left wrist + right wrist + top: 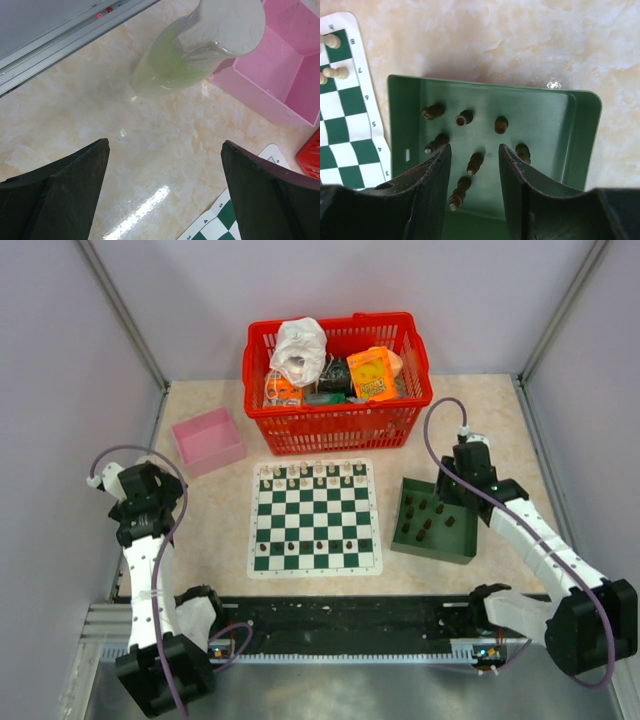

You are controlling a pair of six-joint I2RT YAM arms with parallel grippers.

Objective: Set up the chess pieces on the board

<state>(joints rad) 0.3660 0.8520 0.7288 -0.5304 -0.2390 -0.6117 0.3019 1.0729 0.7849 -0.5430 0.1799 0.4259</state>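
Pickup step: right end effector half open, empty, poised over dark piece in tray. Next likely: descend, close, carry to board. Left end effector wide open, empty.

Bright, even overhead light with soft shadows. Left wrist view: white glare streak on the glossy counter, dark fingers soft-edged. Right wrist view: tray shadow on the counter beyond it; small glint at its rim
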